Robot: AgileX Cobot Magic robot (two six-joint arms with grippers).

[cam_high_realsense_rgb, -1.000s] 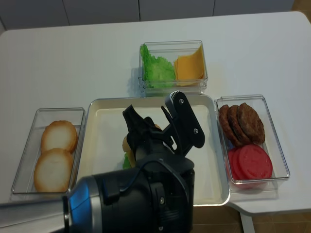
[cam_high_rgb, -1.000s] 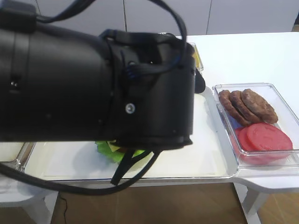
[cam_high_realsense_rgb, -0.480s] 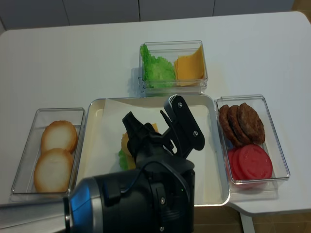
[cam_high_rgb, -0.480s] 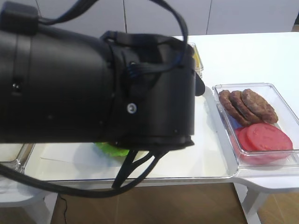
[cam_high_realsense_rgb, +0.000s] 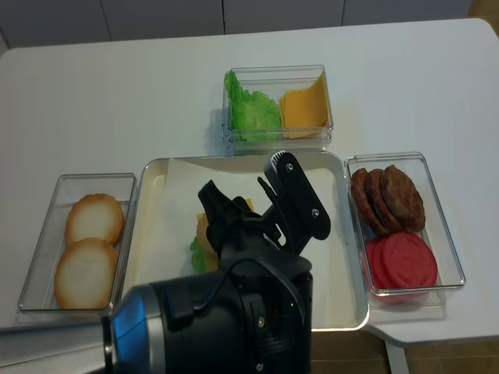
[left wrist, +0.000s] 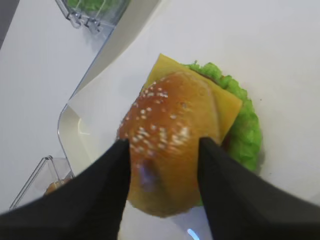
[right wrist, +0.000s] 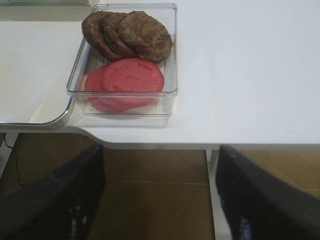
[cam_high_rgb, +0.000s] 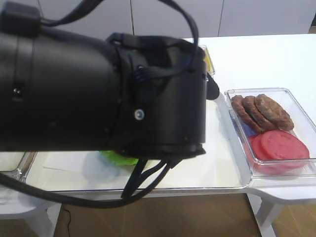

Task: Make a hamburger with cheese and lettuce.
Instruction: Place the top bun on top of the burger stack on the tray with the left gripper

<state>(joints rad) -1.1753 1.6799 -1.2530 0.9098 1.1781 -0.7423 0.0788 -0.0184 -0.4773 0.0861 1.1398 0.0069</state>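
While the left gripper [left wrist: 162, 167] stood spread, its fingers [left wrist: 107, 182] flanked the bun of the hamburger [left wrist: 175, 137] without clearly gripping it. Cheese [left wrist: 225, 102] and lettuce [left wrist: 247, 137] showed beneath, mid-tray [cam_high_realsense_rgb: 152, 175]. Right gripper [right wrist: 160, 192] hung wide open, holding nothing, off the table's [right wrist: 250, 65] near edge.

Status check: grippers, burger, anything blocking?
Left gripper straddling the hamburger's bun top, grip unclear. Right gripper open, empty, off the table edge. Cheese and lettuce stacked under the bun. Nothing in the way.
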